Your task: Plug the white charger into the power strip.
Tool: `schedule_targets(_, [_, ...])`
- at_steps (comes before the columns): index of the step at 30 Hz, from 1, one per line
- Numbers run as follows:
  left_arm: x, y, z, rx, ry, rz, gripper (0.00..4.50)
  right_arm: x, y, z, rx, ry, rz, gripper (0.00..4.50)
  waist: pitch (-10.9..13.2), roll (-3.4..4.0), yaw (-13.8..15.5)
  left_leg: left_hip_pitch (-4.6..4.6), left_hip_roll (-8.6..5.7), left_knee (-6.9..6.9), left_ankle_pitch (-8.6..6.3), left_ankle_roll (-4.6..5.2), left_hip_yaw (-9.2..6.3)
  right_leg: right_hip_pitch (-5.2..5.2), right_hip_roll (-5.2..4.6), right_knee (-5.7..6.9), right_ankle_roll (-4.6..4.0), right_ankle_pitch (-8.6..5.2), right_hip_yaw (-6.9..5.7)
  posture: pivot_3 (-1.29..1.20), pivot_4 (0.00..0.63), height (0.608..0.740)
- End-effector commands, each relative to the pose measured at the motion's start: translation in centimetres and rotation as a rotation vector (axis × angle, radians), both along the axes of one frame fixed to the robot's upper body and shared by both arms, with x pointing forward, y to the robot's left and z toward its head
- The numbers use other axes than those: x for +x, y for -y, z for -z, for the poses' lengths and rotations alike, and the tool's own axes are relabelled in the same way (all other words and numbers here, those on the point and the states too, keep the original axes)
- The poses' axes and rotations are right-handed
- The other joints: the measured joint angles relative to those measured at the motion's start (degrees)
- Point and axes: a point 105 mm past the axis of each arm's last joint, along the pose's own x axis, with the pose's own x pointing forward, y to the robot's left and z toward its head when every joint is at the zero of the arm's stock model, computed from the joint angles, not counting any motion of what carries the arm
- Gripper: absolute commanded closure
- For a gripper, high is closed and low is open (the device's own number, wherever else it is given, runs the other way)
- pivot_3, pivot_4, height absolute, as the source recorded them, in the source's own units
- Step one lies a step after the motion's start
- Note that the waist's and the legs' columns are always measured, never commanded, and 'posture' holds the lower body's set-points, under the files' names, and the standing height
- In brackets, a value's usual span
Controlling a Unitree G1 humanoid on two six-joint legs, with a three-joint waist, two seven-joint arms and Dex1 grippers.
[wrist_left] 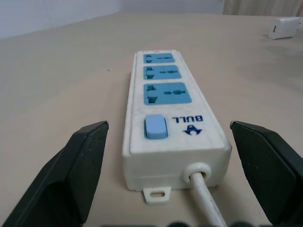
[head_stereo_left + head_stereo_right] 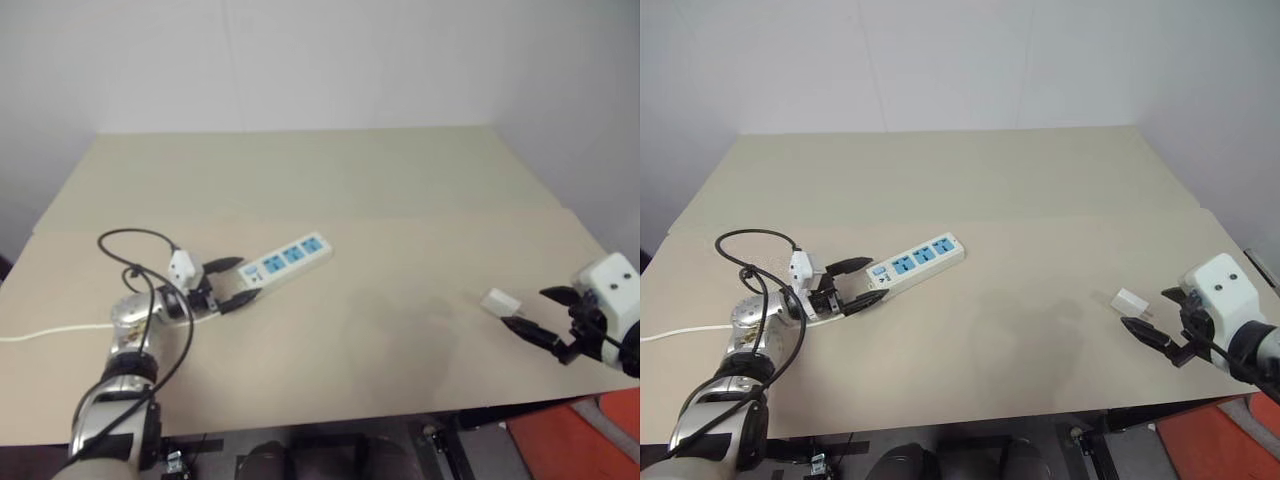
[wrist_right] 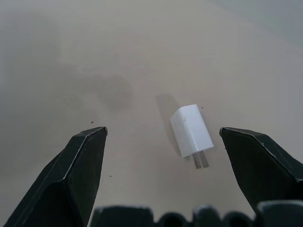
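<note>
The white charger [image 3: 191, 128] lies flat near the table's right edge, toward the front, just ahead of the right hand [image 2: 1153, 318], whose two black fingers stand wide apart and empty. In the right wrist view the charger sits between the finger lines, slightly toward one side, its long axis running roughly along the hand's reach with the prongs pointing back at the hand. So the right hand is plainly the nearer one for the pickup.

The power strip [image 2: 285, 259] lies well apart, toward the table's left side, angled across it, cord end toward the left hand [image 2: 230, 283]. That hand is also spread open, its fingers flanking the cord end without touching.

The table [image 2: 380, 200] is plain beige board; pale bare walls stand behind it.
</note>
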Motion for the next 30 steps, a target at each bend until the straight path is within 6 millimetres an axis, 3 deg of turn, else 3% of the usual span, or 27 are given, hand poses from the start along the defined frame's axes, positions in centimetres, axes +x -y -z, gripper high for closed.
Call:
schedule_targets(1, [0.4,0.4,-0.7,0.001,0.041,0.001,0.02,0.4,0.1,-1.2,-0.033,0.054,-0.009,0.00,0.00,-0.01,0.03,0.00,0.00,0.00,0.00,0.00,0.00,0.00,-0.01,0.00,0.00,0.00,0.00,0.00,0.150,0.740])
schedule_targets(20, [0.9,0.8,-1.0,-0.009,0.061,0.010,0.02,0.4,-1.3,-0.4,-0.002,0.053,-0.048,0.00,0.03,-0.05,0.01,-0.01,0.00,0.01,-0.02,0.03,-0.01,0.00,-0.01,0.00,0.00,0.01,-0.01,0.00,0.150,0.740])
schedule_targets(30, [1.1,1.4,-0.2,0.001,0.019,0.020,0.02,0.1,-1.4,-0.4,-0.010,0.051,-0.043,0.00,0.03,-0.06,0.01,-0.01,0.00,0.02,-0.02,0.04,0.00,0.00,-0.01,0.00,0.00,0.01,-0.01,0.00,0.150,0.740])
